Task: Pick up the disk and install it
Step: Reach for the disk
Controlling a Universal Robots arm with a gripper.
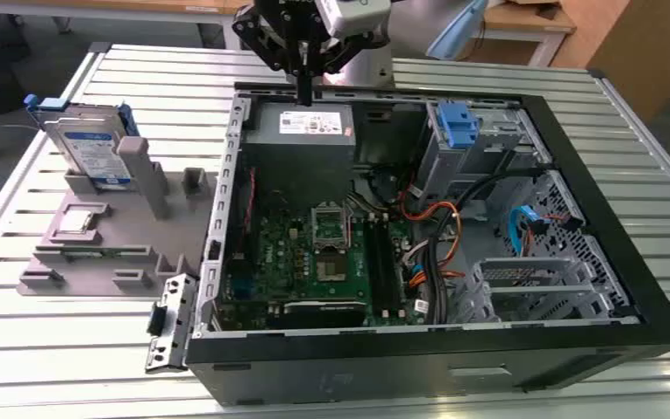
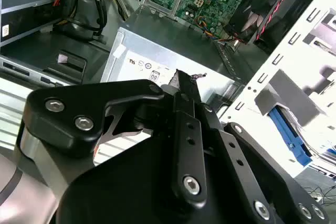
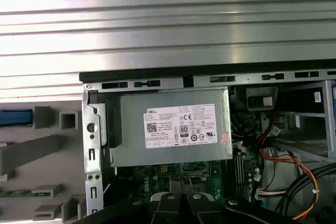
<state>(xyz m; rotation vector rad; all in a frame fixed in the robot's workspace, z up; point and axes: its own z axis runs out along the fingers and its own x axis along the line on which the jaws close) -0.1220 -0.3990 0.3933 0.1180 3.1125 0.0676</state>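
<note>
The disk (image 1: pixel 88 147), a silver drive with a white-and-blue label and blue rails, stands on edge in the grey fixture (image 1: pixel 114 236) at the exterior view's left, outside the computer case. My gripper (image 1: pixel 304 92) hangs over the grey power supply (image 1: pixel 300 131) at the case's back corner, well to the exterior view's right of the disk. Its fingers are pressed together and hold nothing. In the second wrist view the shut fingertips (image 2: pixel 182 78) point at the power supply (image 2: pixel 168 45), and a blue rail of the disk (image 2: pixel 291 135) shows beyond the case wall.
The open black computer case (image 1: pixel 614 262) lies on the slatted metal table (image 1: pixel 32 349), with the motherboard (image 1: pixel 324 262), cables (image 1: pixel 440 218) and a blue-tabbed drive bay (image 1: pixel 456 127) inside. A small silver chip (image 1: pixel 77 220) sits on the grey fixture.
</note>
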